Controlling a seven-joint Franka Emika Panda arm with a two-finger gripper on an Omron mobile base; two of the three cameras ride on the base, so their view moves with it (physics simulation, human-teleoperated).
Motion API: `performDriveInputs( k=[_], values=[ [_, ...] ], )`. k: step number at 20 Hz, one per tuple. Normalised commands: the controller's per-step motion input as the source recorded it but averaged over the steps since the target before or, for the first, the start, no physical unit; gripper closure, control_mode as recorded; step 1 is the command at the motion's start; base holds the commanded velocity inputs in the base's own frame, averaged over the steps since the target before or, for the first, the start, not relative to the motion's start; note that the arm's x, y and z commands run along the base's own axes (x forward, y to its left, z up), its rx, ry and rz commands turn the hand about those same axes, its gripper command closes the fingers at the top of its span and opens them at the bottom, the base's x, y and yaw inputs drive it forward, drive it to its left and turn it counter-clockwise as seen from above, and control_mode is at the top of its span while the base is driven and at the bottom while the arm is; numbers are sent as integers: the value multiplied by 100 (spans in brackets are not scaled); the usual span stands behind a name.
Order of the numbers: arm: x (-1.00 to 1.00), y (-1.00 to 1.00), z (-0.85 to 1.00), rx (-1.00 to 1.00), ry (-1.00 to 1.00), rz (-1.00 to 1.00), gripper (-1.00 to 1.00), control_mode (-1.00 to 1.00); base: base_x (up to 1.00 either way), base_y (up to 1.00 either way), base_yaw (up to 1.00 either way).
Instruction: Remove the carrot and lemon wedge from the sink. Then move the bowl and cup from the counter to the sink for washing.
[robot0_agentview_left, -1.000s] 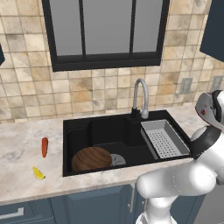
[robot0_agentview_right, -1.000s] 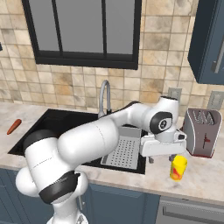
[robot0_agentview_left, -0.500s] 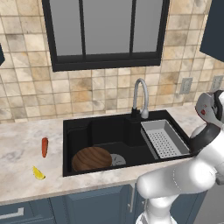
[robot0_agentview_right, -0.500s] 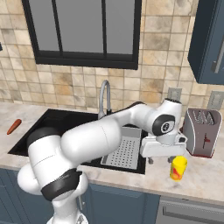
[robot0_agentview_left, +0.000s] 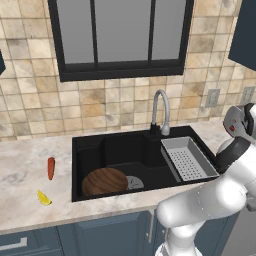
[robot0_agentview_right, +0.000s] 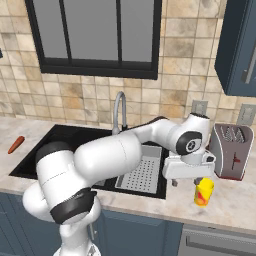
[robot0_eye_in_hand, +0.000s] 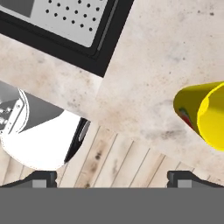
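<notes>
Yellow is showing at the right edge of my hand view, where the cup is standing upright on the counter, off to one side of my fingers and not between them. My gripper is hovering with its jaws spread wide and gripping nothing, just beside the cup on the stretch of worktop to the right of the sink. From the right base view, the cup is sitting near the front edge of the counter, with a toaster behind it against the wall. I am seeing the bowl lying inside the black basin, at its front left, partly covering the round drain. A perforated tray is resting in the right part of the sink under the faucet. Out on the counter to the left of the basin, the carrot is lying near the rim, and the lemon wedge is resting closer to the front edge, apart from it
</notes>
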Motion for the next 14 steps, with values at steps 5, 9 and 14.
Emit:
performDriveInputs(
  k=[5,9,14],
  values=[
    [8,-9,-6,0,-6,0,-100,-100,0,0,0],
    [11,-11,-6,0,-6,0,-100,-100,0,0,0],
    [11,-9,-7,0,-4,0,-100,-100,0,0,0]
  ],
)
